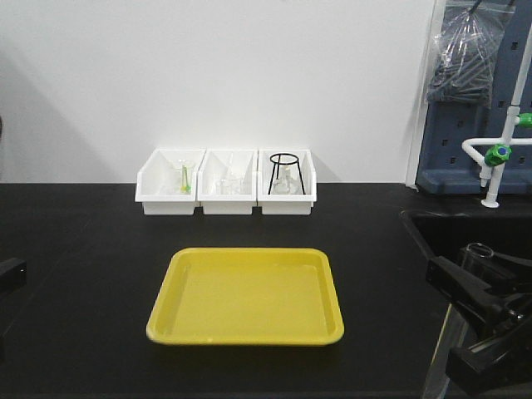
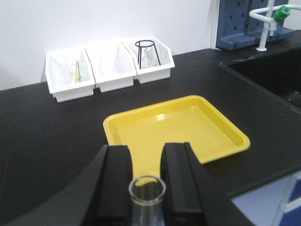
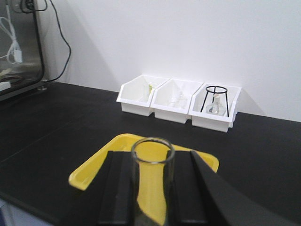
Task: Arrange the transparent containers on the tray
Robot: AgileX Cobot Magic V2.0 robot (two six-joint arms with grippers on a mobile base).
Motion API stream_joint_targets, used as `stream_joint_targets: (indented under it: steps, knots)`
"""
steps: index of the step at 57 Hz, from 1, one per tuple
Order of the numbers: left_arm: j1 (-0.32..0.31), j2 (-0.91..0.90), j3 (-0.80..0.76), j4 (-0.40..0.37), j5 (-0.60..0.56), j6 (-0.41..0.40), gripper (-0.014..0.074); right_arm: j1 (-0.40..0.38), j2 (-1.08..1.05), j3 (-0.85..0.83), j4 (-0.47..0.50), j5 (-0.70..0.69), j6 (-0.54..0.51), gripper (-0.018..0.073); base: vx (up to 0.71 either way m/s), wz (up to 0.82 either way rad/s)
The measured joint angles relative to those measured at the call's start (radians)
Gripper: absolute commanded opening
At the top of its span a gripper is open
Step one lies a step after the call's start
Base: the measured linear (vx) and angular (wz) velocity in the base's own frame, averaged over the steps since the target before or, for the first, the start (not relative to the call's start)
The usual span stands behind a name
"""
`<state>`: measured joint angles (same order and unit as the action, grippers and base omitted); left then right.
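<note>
Jaws clamp glass on both sides: left gripper grips a slim test tube, right gripper a wider cylinder.

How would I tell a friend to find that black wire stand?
On the black countertop, three white plastic bins line the white wall behind the yellow plastic tray. In the right-hand bin, seen from the front, stands the black wire ring stand on thin legs. It is the only dark object in the bins; the others hold pale glassware, with a bright green and yellow item in the left one.
</note>
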<state>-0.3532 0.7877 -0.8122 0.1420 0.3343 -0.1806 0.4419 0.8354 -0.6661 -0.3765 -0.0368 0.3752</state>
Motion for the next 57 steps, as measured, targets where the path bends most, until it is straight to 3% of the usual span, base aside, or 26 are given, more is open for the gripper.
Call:
stream_joint_targets:
  steps: [34,57]
  knots:
    - [0.0,0.0,0.0,0.0,0.0,0.0,-0.0006,0.0,0.0,0.0,0.0,0.0,0.0,-0.0011,0.39,-0.01]
    - [0.0,0.0,0.0,0.0,0.0,0.0,-0.0006,0.0,0.0,0.0,0.0,0.0,0.0,-0.0011,0.2,-0.08]
